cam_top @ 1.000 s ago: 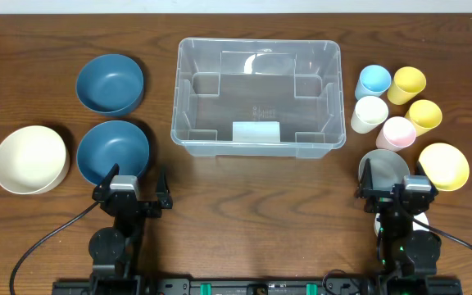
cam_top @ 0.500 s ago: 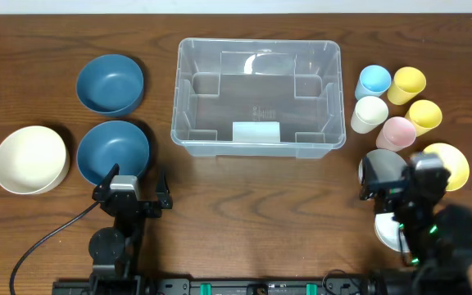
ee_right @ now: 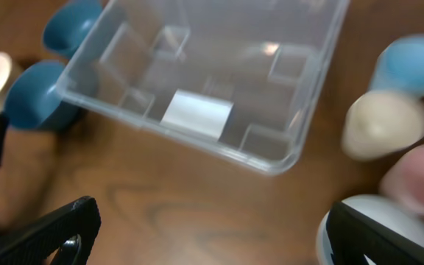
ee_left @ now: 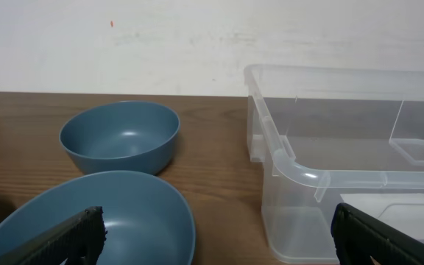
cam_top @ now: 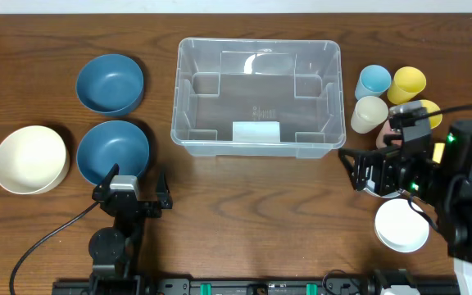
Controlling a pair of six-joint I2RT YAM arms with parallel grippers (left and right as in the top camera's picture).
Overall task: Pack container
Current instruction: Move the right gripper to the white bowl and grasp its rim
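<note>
Overhead, the container point(cam_top: 256, 43) sits at the far middle of the counter point(cam_top: 244, 213). The left tool point(cam_top: 132, 192) and right tool point(cam_top: 377, 174) both have their fingers apart. Left wrist: the container point(ee_left: 359, 177) stands right of 2 blue bowls point(ee_left: 120, 136). Right wrist: the container point(ee_right: 197, 44) lies below, with cups point(ee_right: 385, 125) beside it.

Overhead cam: straight down, far enough back to take in the whole table point(cam_top: 244, 197). L wrist cam: low, approx tabletop level, faces the wall point(ee_left: 197, 37), close behind near blue bowl point(ee_left: 101, 221); far blue bowl point(ee_left: 120, 136) and container point(ee_left: 300, 173) left-front corner beyond. R wrist cam: high, tilted down over container front, blurred. All 3 share container and both bowls; R wrist and overhead also share cream cup point(ee_right: 385, 125).
</note>
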